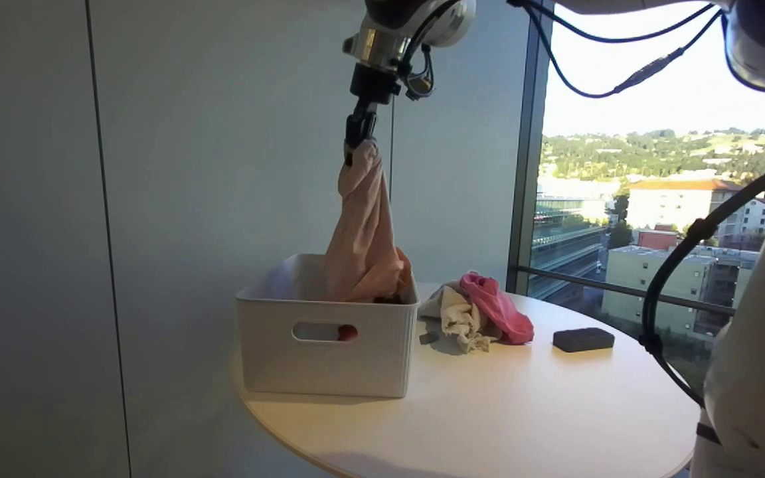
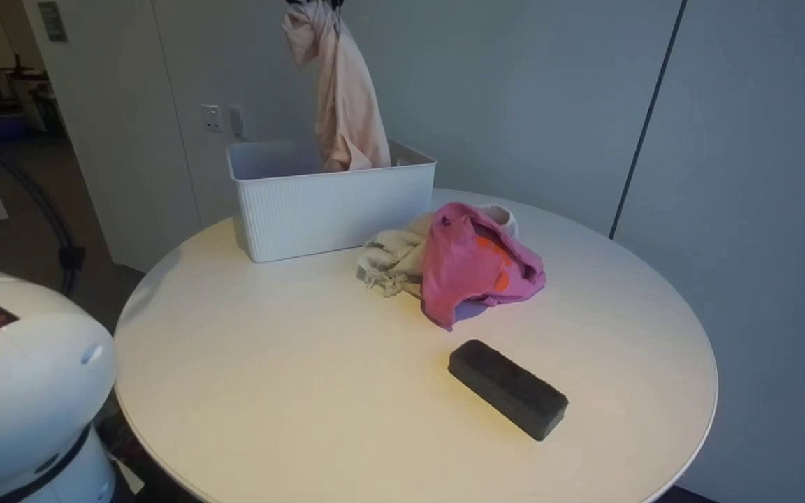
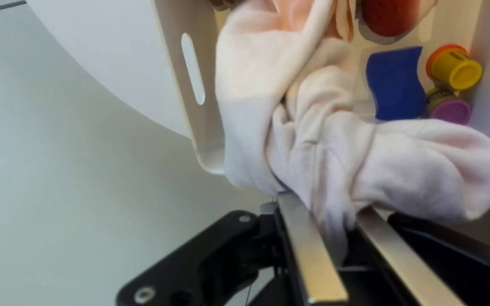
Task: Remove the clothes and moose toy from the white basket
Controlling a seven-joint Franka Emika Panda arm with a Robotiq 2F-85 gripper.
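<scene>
High over a white basket (image 1: pixel 326 375) on a round table (image 1: pixel 528 411), the gripper (image 1: pixel 360 143) holds a salmon-pink cloth (image 1: pixel 362 229) by its bunched top, as seen in an exterior view. The lower end hangs hidden behind the basket's near wall; the step in hand looks to be the lift out, best done as a straight rise until the hem clears the rim, with the sideways swing left for after.

In an exterior view, a pink-red garment (image 2: pixel 479 272) and a beige cloth (image 2: pixel 397 248) lie overlapping just beside the basket, a dark block (image 2: pixel 507 388) apart from them. Near that pile seems the natural place for a low, gentle release.

In the wrist view, the fingers (image 3: pixel 309 248) stand narrow on a pinched fold. Inside the basket lie a blue sheet (image 3: pixel 396 83), a yellow tub (image 3: pixel 453 70), a purple-lidded tub (image 3: pixel 450 109) and a red object (image 3: pixel 391 17). What may be the moose toy (image 3: pixel 220 4) is a dark brown sliver at the top edge, too cropped to confirm. A slow pull should let anything snagged drop back; a jerk could loosen the fold.
</scene>
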